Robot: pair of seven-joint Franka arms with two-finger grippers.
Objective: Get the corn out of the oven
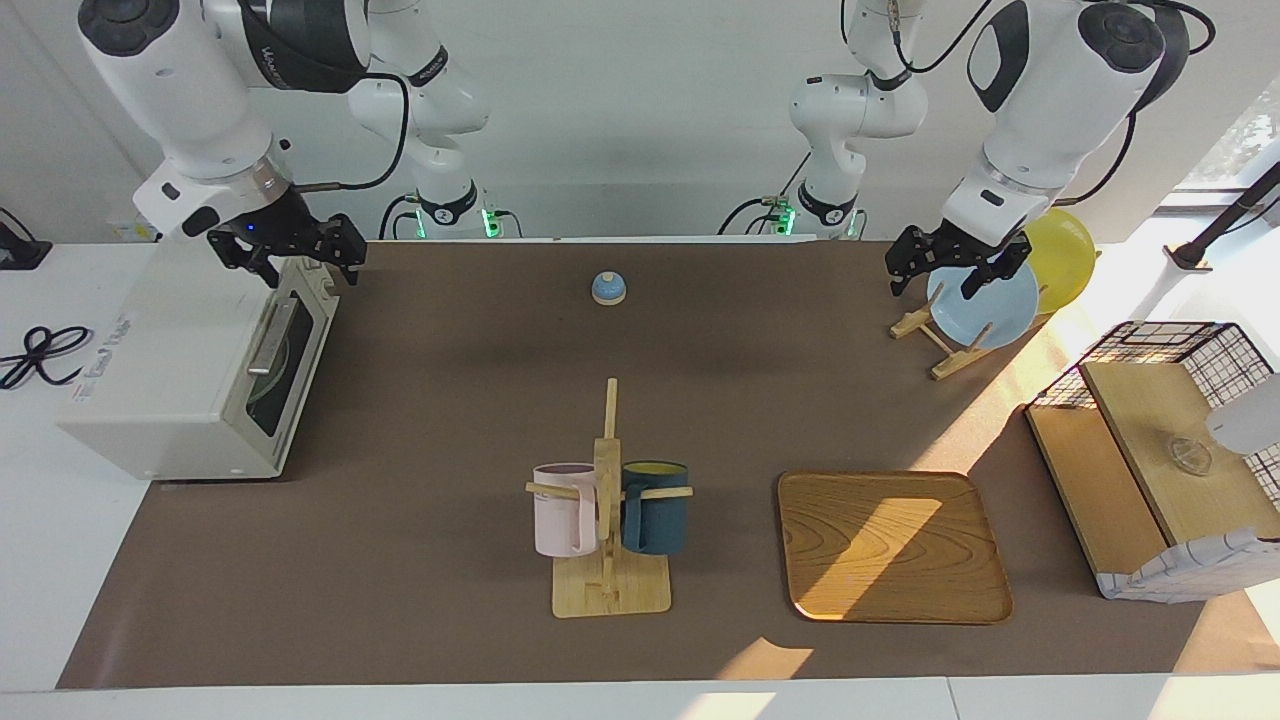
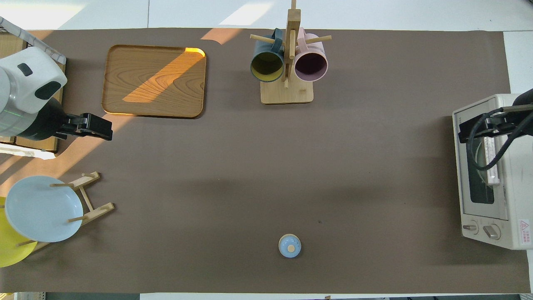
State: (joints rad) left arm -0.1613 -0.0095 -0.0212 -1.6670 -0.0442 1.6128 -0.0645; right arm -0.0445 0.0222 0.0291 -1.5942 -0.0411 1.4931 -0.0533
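Observation:
The white oven (image 1: 160, 370) stands at the right arm's end of the table, also in the overhead view (image 2: 512, 183). Its dark glass door is closed, with the silver bar handle (image 1: 272, 335) across it. The corn is hidden; no yellow cob shows in either view. My right gripper (image 1: 295, 255) is open and empty in the air over the oven's top front edge, above the end of the handle farther from the robots; it also shows in the overhead view (image 2: 470, 125). My left gripper (image 1: 952, 268) is open and empty, waiting in the air between the tray and the plate rack; it also shows in the overhead view (image 2: 100, 128).
A wooden mug rack (image 1: 608, 560) with a pink and a dark blue mug stands mid-table. A wooden tray (image 1: 890, 545) lies beside it. A blue plate (image 1: 985, 305) and a yellow plate (image 1: 1065, 255) stand in a rack. A small blue bell (image 1: 608, 288) and a wire basket (image 1: 1160, 450) are also here.

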